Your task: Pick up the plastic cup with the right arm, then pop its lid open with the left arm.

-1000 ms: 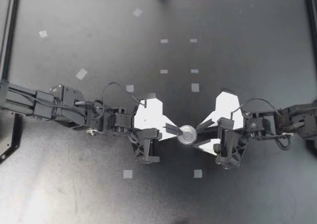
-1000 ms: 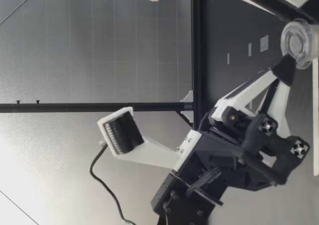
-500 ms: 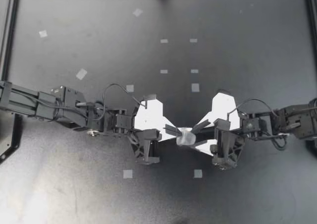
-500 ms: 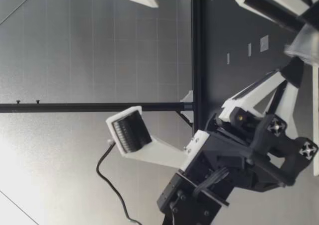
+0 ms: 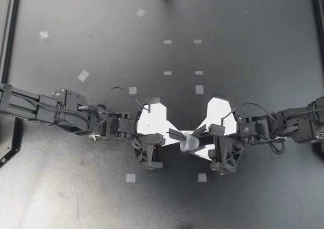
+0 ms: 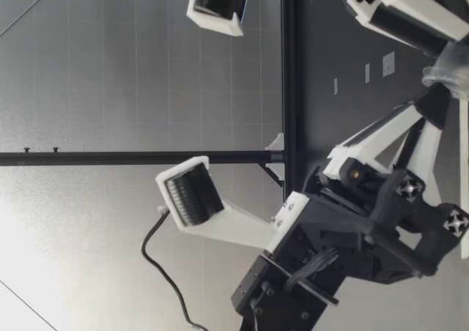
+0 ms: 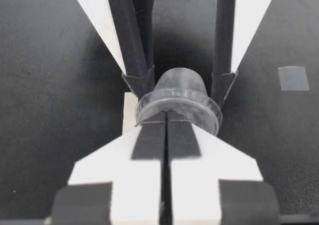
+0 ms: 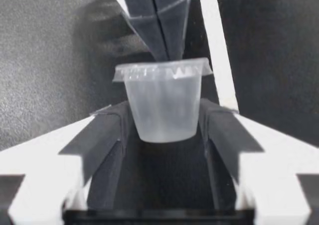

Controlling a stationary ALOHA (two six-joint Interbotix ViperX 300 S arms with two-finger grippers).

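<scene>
From above, one small clear plastic cup [image 5: 188,142] sits mid-table between my left gripper [image 5: 175,135] and my right gripper [image 5: 197,141]; low view: it lies tilted; left wrist: fingers pinched together on its rim; right wrist: fingers part-open, clasping its body, contents unclear.

My left gripper [image 5: 178,135] and right gripper [image 5: 199,140] meet tip to tip near the middle of the black table [image 5: 243,31]. A small clear cup [image 5: 188,143] sits between them. The left fingers, close together, reach its left edge, and the right fingers stand spread on either side of it. Pale tape squares [image 5: 199,89] dot the table around the arms.
</scene>
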